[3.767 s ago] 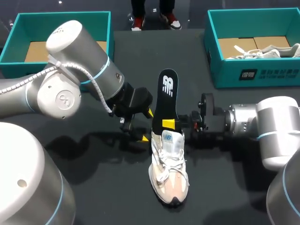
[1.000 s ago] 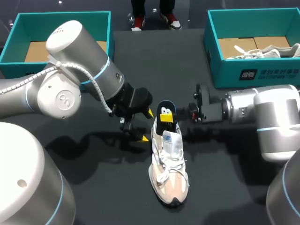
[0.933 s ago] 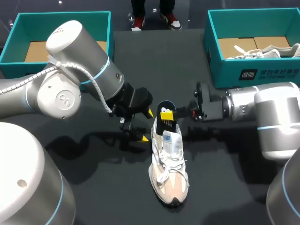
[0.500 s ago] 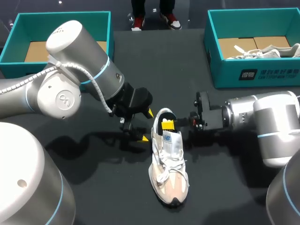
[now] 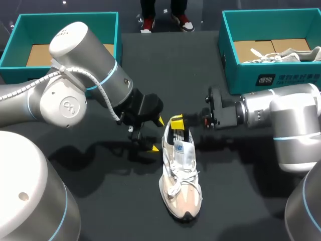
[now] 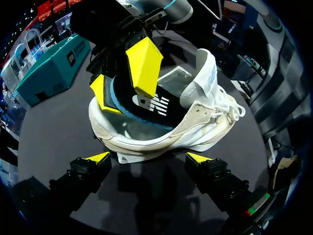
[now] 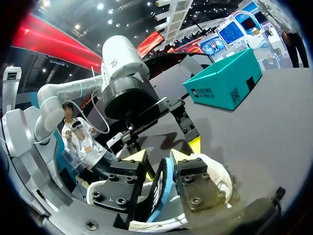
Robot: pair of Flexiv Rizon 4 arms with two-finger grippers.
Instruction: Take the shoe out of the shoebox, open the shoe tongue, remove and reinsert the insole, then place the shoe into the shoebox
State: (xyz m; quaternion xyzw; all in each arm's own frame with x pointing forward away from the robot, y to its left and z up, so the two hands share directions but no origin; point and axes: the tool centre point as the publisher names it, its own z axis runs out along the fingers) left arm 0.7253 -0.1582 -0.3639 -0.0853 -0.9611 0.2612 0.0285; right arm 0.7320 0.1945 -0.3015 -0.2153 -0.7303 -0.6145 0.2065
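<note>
The sneaker [image 5: 180, 173] sits on its sole mid-worktop [image 5: 241, 201], outside both boxes. The right pincer [image 5: 176, 122] is clamped on the heel end of the dark insole [image 6: 146, 105], 1 yellow tip on each face. Most of the insole looks to be down inside the sneaker. The left pincer [image 6: 146, 159] stands open just beside the sneaker's flank, and its 2 fingers touch nothing I can see.

The insole is likely thin, bendy foam that will buckle if shoved from its end, so it should be fed in flat. The sneaker looks light and soft-topped and may skid, so brace it at the stiffer heel or sole.

Both pincers crowd the sneaker's heel, while its toe has open worktop around it. The left shoebox [image 5: 65, 20] lies well beyond the heel, and its walls need lifting over. The right shoebox [image 5: 271, 75] already holds another shoe [image 5: 281, 55].
</note>
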